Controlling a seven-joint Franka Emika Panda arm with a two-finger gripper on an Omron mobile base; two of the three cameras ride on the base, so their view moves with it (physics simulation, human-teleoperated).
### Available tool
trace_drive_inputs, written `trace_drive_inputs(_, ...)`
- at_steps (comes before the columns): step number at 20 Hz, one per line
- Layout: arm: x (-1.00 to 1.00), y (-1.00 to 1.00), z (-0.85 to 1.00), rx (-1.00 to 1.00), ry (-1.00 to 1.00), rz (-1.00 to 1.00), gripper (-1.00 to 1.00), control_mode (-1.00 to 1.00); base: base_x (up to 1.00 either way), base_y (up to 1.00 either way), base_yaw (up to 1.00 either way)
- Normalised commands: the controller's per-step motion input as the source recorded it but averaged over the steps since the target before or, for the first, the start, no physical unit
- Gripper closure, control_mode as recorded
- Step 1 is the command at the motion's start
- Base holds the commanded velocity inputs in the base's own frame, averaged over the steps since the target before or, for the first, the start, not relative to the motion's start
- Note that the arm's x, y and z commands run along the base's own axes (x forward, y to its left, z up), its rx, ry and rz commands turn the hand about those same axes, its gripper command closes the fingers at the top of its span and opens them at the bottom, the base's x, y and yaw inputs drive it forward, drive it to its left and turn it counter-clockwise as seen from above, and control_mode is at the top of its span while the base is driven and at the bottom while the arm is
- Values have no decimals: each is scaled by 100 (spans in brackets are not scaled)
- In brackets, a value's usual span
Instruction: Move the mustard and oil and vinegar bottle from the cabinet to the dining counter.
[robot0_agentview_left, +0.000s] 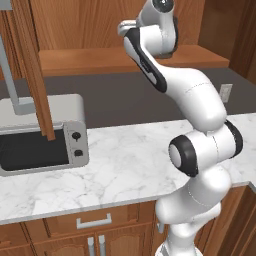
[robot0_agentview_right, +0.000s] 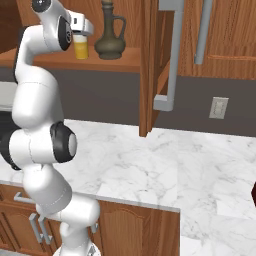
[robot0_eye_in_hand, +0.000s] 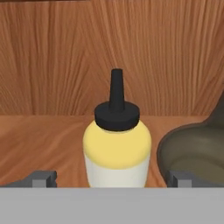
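Observation:
The mustard (robot0_eye_in_hand: 117, 148), a small yellow squeeze bottle with a dark pointed cap, stands upright on the shelf of the cabinet (robot0_agentview_right: 125, 62). My gripper (robot0_eye_in_hand: 110, 179) is open. Its two fingertips (robot0_eye_in_hand: 41, 178) stand wide on either side of the bottle without touching it. In the right base view the hand (robot0_agentview_right: 80, 25) hovers just above and in front of the mustard (robot0_agentview_right: 81, 49). The oil and vinegar bottle (robot0_agentview_right: 110, 40), a dark round-bellied flask with a side handle, stands right beside the mustard, and its belly (robot0_eye_in_hand: 197, 153) fills the right of the hand view. The dining counter is out of view.
An open cabinet door (robot0_agentview_right: 150, 65) with a long grey bar handle (robot0_agentview_right: 170, 60) hangs to the right of the flask. Below lies a marble worktop (robot0_agentview_right: 165, 165) with a toaster oven (robot0_agentview_left: 40, 135) on the left. A wall outlet (robot0_agentview_right: 218, 107) sits on the dark backsplash.

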Motion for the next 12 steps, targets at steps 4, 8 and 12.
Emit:
trace_drive_inputs(4,12,0,-8,0,0,0,-100,-100,0,0,0)
trace_drive_inputs(8,11,0,-9,0,0,0,-100,-100,0,0,0)
trace_drive_inputs(12,11,0,-6,0,0,0,-100,-100,0,0,0)
